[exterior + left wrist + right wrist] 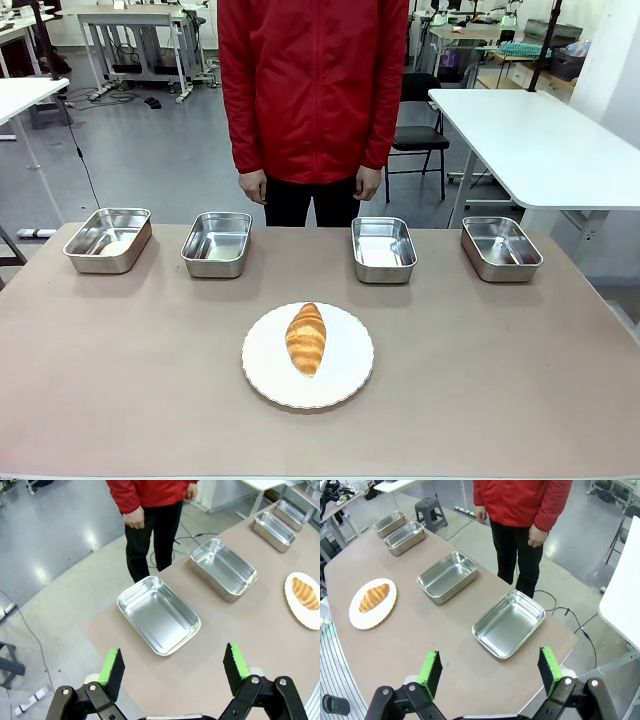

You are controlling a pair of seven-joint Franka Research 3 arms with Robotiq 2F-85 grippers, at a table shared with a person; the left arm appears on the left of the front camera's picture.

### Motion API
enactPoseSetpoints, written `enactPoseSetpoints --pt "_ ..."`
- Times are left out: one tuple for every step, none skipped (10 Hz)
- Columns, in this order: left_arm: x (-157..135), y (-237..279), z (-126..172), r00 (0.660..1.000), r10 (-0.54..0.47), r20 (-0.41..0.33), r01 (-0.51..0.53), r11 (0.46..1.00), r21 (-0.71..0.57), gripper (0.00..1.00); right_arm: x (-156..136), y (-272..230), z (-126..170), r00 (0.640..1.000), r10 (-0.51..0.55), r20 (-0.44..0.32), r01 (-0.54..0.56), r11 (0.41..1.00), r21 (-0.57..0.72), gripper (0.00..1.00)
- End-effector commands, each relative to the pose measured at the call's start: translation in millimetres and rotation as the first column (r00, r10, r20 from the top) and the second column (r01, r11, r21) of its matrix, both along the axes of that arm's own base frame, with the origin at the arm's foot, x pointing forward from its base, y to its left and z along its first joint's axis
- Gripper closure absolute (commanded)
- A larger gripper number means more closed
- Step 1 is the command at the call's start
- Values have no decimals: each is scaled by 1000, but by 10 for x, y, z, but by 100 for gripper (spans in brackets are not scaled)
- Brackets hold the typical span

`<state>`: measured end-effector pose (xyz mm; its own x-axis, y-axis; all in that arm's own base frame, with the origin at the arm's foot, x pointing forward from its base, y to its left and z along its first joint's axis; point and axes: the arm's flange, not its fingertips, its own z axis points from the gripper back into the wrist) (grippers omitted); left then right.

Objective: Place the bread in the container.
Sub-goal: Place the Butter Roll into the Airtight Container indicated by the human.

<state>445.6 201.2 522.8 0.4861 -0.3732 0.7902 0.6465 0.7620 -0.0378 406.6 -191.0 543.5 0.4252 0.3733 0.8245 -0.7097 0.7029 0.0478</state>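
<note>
- The left arm's fingers (112, 664), black with green pads, stand spread as wide as they go and hold nothing. They hang above the table's left corner, and the bread lies well apart from them, off toward the table's middle.
- The table (120, 380) has a matte, brownish-grey top with rounded corners.
- The far-left container (107, 240) is a shallow rectangular pan of shiny stainless steel with rounded corners and a rolled rim. It is empty and is the pan nearest the left fingers.
- The second container (217, 243) looks just the same, stands beside it in the far row and is empty too.
- A person in a smooth red jacket (313, 90) and dark trousers stands at the far edge between the 2 middle pans, both hands hanging down.
- The plate (345, 375) is round, white and flat, with a finely scalloped rim. It sits near the table's middle, on the robot's side of the row of 4 pans.
- The bread (306, 338), a golden-brown croissant, ridged and tapered at both ends, lies on the plate, pointing lengthwise toward the person.
- The third container (384, 249) and the far-right container (501, 248) are the same steel pans, both empty.
- The right arm's fingers (431, 667), also green-padded, are wide open and empty above the table's right end, with the far-right container closest and the bread well apart.
</note>
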Motion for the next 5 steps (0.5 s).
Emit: enactPoseSetpoints --pt "-1 -11 12 1000 3 8 -3 1000 -21 0 -4 1 8 1000 3 4 -3 1000 4 0" --pt "-1 -11 12 1000 3 8 -3 1000 -21 0 -4 1 8 1000 3 4 -3 1000 4 0" --pt "-1 -11 12 1000 3 8 -3 1000 -21 0 -4 1 8 1000 3 4 -3 1000 4 0" --pt "-1 -11 12 1000 3 8 -3 1000 -21 0 -4 1 8 1000 3 4 -3 1000 4 0" --pt "-1 -11 12 1000 3 8 -3 1000 -21 0 -4 1 8 1000 3 4 -3 1000 4 0"
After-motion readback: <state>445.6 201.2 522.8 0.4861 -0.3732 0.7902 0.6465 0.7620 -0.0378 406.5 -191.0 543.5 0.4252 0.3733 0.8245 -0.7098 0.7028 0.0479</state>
